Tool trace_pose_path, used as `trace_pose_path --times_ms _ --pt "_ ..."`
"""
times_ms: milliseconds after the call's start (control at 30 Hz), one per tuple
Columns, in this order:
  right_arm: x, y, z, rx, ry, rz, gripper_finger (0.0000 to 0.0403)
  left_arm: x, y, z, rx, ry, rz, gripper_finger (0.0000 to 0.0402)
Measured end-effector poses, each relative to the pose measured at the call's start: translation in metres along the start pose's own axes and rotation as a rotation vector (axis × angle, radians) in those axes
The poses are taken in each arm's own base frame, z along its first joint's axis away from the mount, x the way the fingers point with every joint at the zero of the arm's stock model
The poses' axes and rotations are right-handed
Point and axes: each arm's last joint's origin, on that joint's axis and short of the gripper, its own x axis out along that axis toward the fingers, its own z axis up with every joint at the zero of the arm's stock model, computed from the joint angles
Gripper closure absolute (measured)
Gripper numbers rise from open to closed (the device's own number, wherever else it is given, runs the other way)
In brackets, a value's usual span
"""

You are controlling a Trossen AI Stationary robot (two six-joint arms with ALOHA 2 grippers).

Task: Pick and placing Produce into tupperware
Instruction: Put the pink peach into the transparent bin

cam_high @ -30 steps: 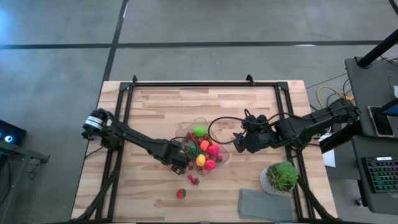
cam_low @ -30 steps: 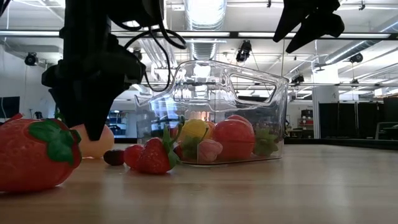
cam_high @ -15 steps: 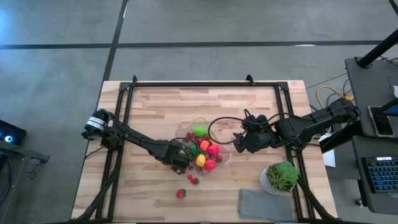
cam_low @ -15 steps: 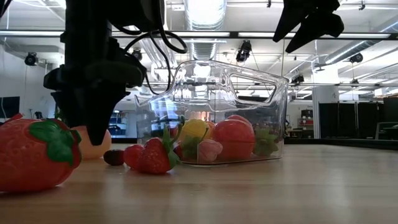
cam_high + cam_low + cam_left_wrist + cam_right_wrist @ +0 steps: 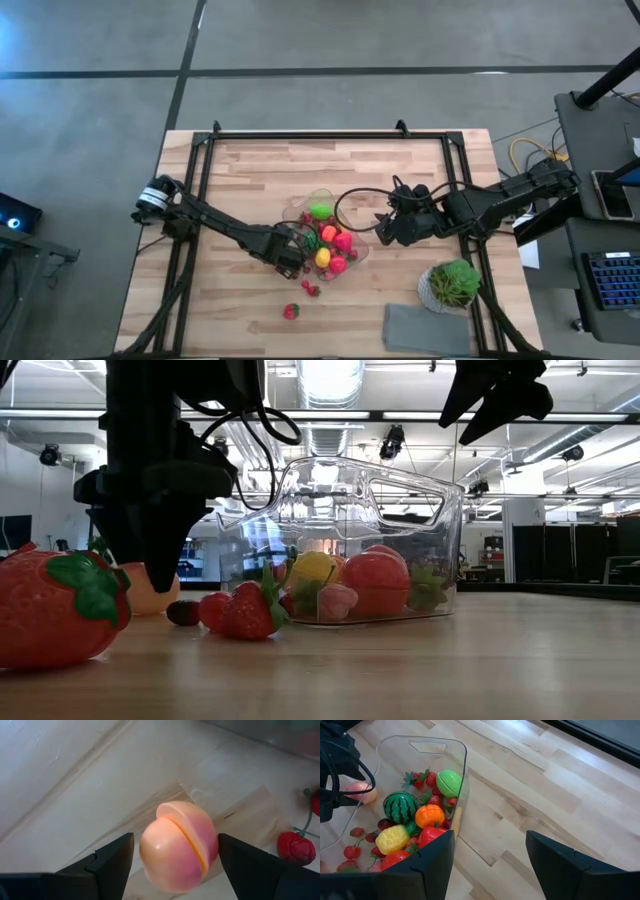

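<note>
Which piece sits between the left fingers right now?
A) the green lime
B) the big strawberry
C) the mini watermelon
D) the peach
D: in the left wrist view the peach lies on the wood between the spread fingers of the left gripper, outside the tupperware.

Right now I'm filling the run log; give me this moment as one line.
left gripper: open around peach on table | right gripper: open, empty, beside tupperware | strawberry: still out

Clear glossy plastic tupperware [image 5: 340, 540], wooden table [image 5: 250, 170]
</note>
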Motion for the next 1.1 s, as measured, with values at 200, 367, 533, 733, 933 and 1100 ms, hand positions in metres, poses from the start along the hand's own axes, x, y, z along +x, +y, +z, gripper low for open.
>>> trace_pose_path --times_ms 200,367,533,733,933,1100 --pt "0.0 0.0 0.0 0.0 0.0 0.0 0.0165 0.0 -0.001 0.0 -0.004 0.013 -0.009 0.0131" --pt "0.0 0.0 0.0 -0.001 0.0 0.0 0.0165 0.002 -0.001 0.0 -0.003 0.015 -0.004 0.0131" --pt "0.0 0.0 0.0 -0.017 0.001 0.0 0.0165 0.015 -0.004 -0.002 0.002 0.045 0.029 0.0131" --pt "0.001 0.0 -0.001 -0.027 0.007 0.0 0.0165 0.019 -0.006 -0.002 0.003 0.075 0.033 0.0132" --pt "0.003 -0.001 -0.004 -0.034 0.024 0.003 0.0165 0.017 -0.006 -0.001 0.004 0.055 0.032 0.0132" --pt "0.003 -0.001 -0.005 -0.033 0.03 0.002 0.0165 0.017 -0.006 -0.001 0.004 0.054 0.03 0.0132"
